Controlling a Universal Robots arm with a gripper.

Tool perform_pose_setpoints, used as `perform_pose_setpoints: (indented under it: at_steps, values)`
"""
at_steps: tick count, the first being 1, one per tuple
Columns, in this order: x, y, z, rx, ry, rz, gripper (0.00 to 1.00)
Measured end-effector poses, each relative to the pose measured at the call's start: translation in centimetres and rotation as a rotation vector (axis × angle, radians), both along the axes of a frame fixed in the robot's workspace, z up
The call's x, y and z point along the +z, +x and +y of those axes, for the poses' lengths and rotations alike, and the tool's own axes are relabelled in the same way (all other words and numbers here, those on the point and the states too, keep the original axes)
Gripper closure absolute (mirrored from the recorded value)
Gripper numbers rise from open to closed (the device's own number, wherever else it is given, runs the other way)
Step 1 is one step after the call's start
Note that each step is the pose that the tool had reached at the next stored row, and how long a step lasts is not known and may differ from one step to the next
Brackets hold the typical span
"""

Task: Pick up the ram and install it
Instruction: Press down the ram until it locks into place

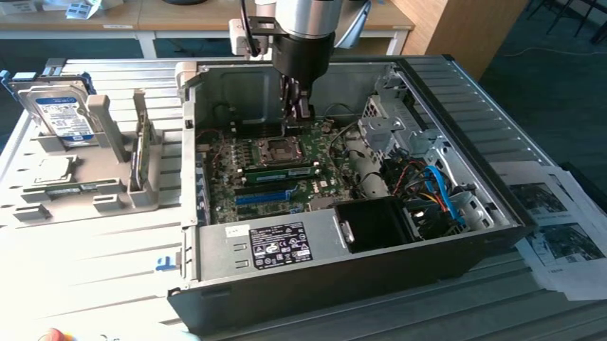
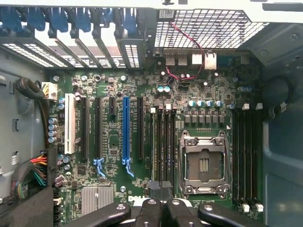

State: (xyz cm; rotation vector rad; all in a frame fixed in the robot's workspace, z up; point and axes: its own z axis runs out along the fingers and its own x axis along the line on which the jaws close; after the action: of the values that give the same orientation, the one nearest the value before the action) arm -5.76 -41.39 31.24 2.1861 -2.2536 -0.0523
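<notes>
The gripper (image 1: 301,110) hangs inside the open PC case (image 1: 455,92), low over the motherboard (image 1: 275,177) near the case's back wall, just above the CPU socket (image 1: 281,148). Its jaws stand close together, nearly shut, with nothing plainly between them; the tips look bare in the exterior view.

The ram (image 1: 283,171) lies seated in a slot just in front of the socket, a green stick running across the board, with the blue slot (image 1: 263,196) a little nearer the camera. In the wrist view the gripper (image 2: 161,198) sits over the bank of slots beside the socket (image 2: 204,163), and one slot there (image 2: 154,142) seems to carry a greenish stick, though it is hard to be sure edge-on. The blue slot (image 2: 126,130) runs parallel, off to one side.

On the counter (image 1: 95,284), to the exterior view's left of the case, a grey holder (image 1: 104,185) carries a hard drive (image 1: 62,114) leaning upright. Printed sheets (image 1: 559,234) lie on the exterior view's right.
</notes>
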Motion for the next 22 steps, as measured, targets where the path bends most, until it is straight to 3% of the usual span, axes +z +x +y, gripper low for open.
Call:
perform_pose_setpoints:
  at_steps: [8, 22]
  values:
    - [0.0, 0.0, 0.0, -0.085, 0.0, 0.0, 0.9]
    - [0.0, 0.0, 0.0, -0.298, 0.0, 0.0, 0.9]
